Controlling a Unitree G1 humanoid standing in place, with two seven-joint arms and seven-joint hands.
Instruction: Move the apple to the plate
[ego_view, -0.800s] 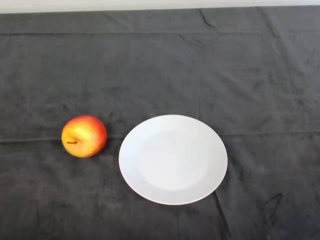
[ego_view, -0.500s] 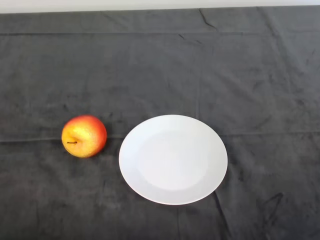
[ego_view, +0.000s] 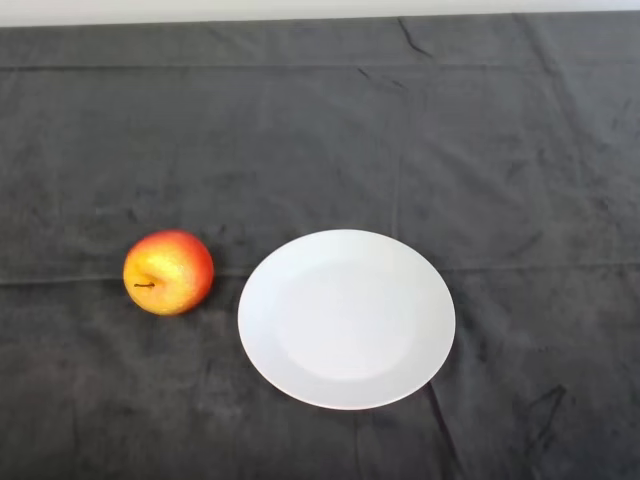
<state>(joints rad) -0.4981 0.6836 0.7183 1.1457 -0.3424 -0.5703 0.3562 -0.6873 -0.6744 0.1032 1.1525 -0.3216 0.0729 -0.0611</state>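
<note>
Nearest the camera, only the dark cloth (ego_view: 120, 420) shows, lying over the tabletop with soft creases and a mottled nap. Just beyond it sits a white plate (ego_view: 400, 260), round and plain, a little right of centre; its face carries nothing and bears no print or maker's mark that can be read. To the plate's left, close by but not touching its rim, the apple (ego_view: 168, 272) rests directly on the cloth. It is red along its far and right sides and yellow-orange toward the near left, and its short dark stem points left, so the fruit lies tipped on its side rather than upright. No sticker or label shows on its skin. Farther back the cloth runs on in long horizontal folds, one crease crossing level with the apple and another near the far edge. At the very top a pale strip (ego_view: 300, 8) lies beyond the cloth's far edge. No writing appears anywhere in view.
</note>
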